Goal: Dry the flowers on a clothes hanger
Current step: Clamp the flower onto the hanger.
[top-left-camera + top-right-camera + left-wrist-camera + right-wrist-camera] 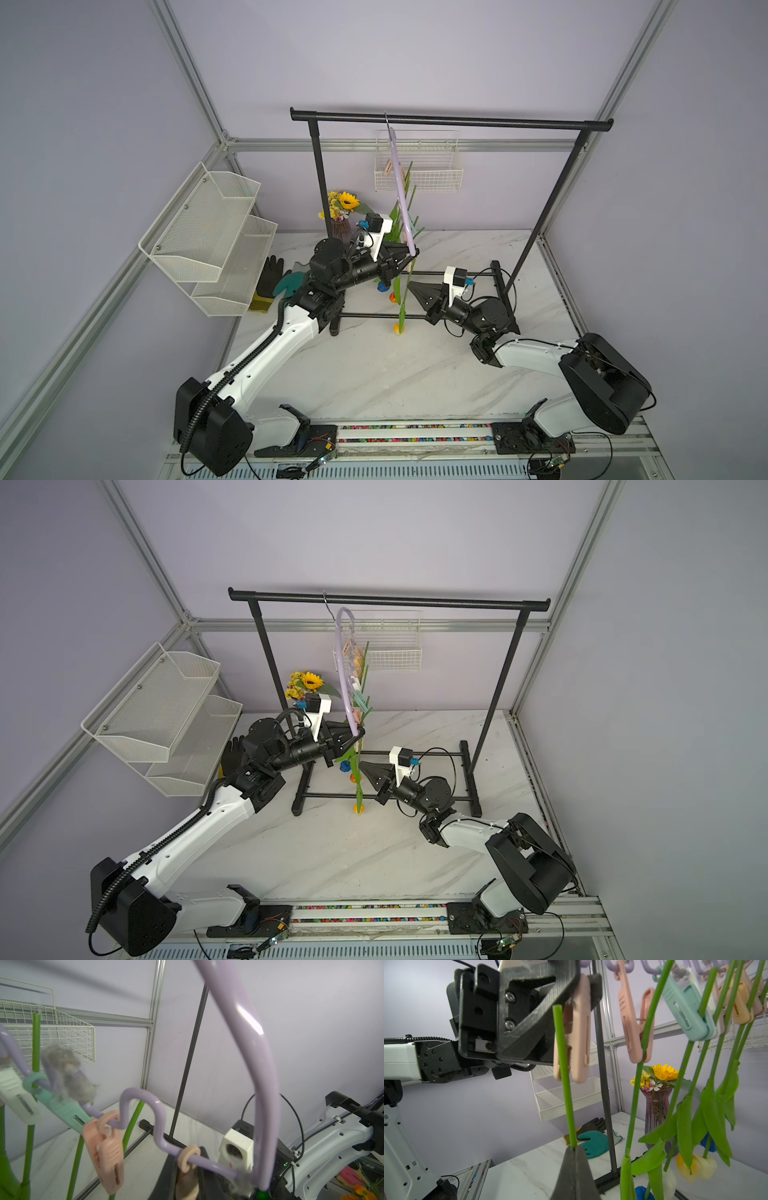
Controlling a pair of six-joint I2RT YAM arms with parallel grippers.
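The lilac clothes hanger (401, 195) (343, 667) (264, 1064) hangs by its hook from the black rack and is swung end-on toward the arms. My left gripper (409, 257) (358, 735) (188, 1167) is shut on the last pink peg (187, 1182) (579, 1022), squeezing its upper end. My right gripper (411, 286) (362, 764) (574, 1150) is shut on a tulip's green stem (563, 1076). The stem's cut end stands beside that peg's upper half. Its yellow head (399, 329) hangs below. Several other flowers (685, 1126) hang head-down from neighbouring pegs.
The black garment rack (449, 121) spans the back, its feet on the marble table (374, 374). A sunflower bouquet in a purple vase (345, 203) (656, 1109) stands behind the left arm. Gloves (270, 282) lie under white mesh shelves (208, 232). A wire basket (436, 174) hangs on the wall.
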